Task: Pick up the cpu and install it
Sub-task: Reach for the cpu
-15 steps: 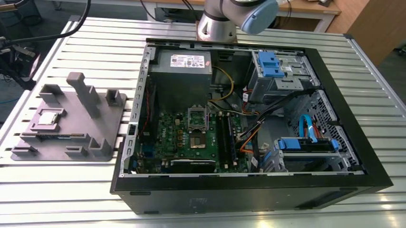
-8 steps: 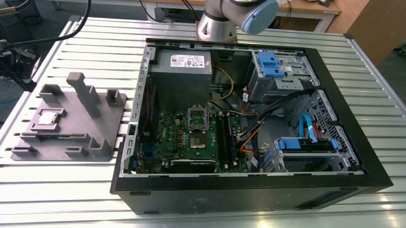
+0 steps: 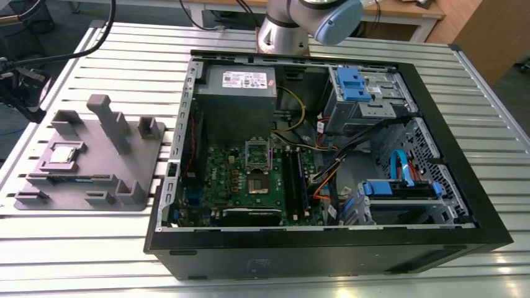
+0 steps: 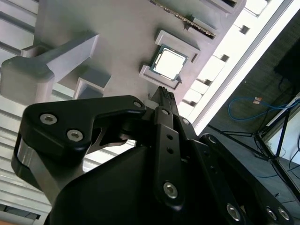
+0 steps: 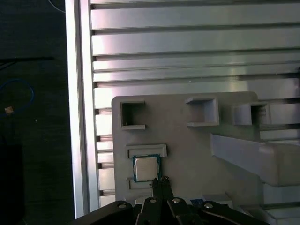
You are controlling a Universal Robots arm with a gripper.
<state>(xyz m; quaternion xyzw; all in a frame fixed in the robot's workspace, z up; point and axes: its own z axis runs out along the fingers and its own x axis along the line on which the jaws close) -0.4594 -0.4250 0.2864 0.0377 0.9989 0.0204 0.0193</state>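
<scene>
Now, gripper (image 5: 160, 181): closed, empty, near cpu
cpu (image 5: 146, 168): likely light, rigid, fragile; seated in grey holder (image 5: 187, 145)
Hold: probably opposite edges

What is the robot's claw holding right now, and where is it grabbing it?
Nothing. The claw is empty, with its tips pressed together close to the chip. The chip lies in its nest on the gray holder.

- A white label (image 3: 246, 79) is sitting on the grey power supply (image 3: 236, 102) inside the computer case (image 3: 331, 248); its print is showing too small to read.
- No other text is reading legibly.
</scene>
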